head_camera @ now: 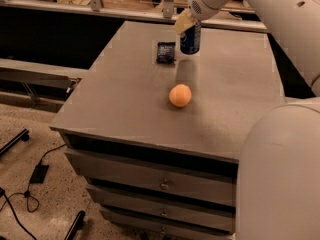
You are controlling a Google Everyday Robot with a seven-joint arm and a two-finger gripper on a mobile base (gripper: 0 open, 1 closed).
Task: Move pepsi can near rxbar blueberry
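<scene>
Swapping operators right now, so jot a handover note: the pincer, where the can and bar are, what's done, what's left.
Pincer: opening around the pepsi can, near its top, over the far part of the table.
Pepsi can: upright, just right of the rxbar blueberry in the view, with a small gap.
Rxbar blueberry: lying flat. An orange sits nearer the camera, apart from both.
Done: can is beside the bar.
Left: finish opening the pincer, withdraw.
</scene>
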